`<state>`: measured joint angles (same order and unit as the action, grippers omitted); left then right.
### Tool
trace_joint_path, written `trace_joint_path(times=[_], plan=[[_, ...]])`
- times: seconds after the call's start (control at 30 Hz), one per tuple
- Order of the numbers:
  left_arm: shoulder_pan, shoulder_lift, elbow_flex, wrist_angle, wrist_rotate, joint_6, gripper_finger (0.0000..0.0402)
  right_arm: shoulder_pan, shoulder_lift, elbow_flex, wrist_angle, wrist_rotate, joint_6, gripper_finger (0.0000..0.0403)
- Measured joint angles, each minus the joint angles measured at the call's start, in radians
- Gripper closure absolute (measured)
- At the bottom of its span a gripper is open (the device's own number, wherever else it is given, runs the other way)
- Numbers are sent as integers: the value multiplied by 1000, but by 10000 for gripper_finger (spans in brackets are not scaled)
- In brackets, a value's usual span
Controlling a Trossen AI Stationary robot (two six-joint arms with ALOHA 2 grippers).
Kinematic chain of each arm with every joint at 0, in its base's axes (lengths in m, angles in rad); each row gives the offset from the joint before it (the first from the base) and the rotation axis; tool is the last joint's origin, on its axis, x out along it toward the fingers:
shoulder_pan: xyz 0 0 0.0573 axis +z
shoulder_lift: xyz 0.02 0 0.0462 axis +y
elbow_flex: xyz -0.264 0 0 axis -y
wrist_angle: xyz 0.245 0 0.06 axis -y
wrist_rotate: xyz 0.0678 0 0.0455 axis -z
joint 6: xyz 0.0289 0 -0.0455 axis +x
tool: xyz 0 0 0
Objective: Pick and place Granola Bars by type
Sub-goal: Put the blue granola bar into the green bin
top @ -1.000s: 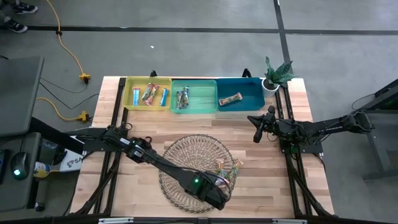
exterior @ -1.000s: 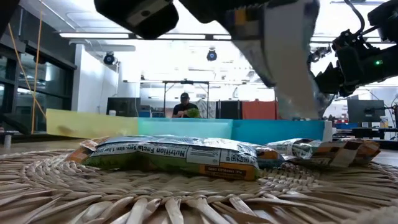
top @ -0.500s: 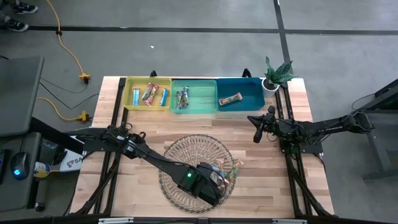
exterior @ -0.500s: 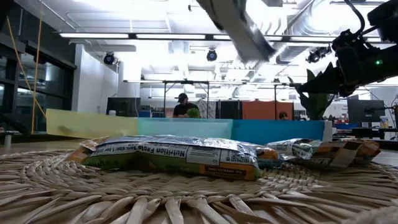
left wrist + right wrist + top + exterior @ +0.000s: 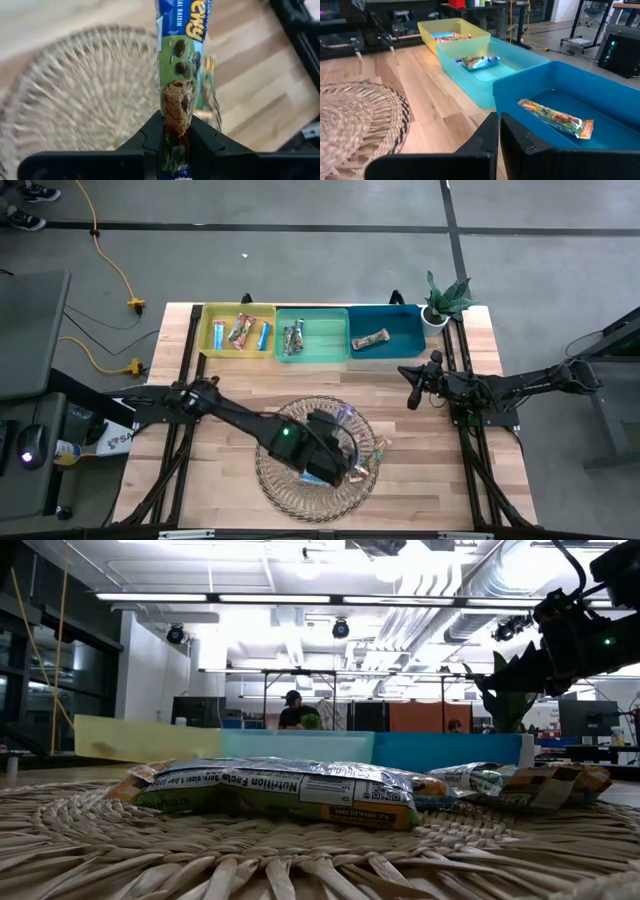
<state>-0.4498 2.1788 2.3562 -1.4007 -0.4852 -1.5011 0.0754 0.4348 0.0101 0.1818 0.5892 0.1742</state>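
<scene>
Left gripper (image 5: 176, 137) has risen above the wicker plate (image 5: 275, 480), fingers pinching a blue-green granola bar (image 5: 180, 65). Right gripper (image 5: 498, 131) waits by the teal bin (image 5: 620, 100), fingers pressed together.

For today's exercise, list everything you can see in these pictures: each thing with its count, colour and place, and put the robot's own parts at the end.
Wicker plate: one, tan, near middle of the table.
Granola bars on the plate: at least three, green and orange wrappers, at its right side.
Held bar: one, blue and green, lifted above the plate.
Yellow bin: one, far left of the row; four bars inside.
Green bin: one, middle; two bars.
Blue bin: one, right; one orange bar.
Potted plant: one, green, far right corner.
Person: one, in the room behind.
Left gripper: shut on the held bar.
Right gripper: shut, idle at the right edge.
</scene>
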Motion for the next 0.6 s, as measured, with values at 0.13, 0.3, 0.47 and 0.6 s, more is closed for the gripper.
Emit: trace_joint_path(times=[0.13, 0.3, 0.47, 0.6], plan=[[31, -37, 0, -10, -53, 55, 348, 0, 5, 0, 1, 0, 0, 402], [93, -66, 0, -25, -102, 151, 348, 0, 3, 0, -4, -1, 0, 402], [172, -108, 0, -34, -110, 247, 348, 0, 3, 0, 1, 2, 0, 402], [221, -142, 0, -20, -123, 326, 348, 0, 4, 0, 1, 2, 0, 402]])
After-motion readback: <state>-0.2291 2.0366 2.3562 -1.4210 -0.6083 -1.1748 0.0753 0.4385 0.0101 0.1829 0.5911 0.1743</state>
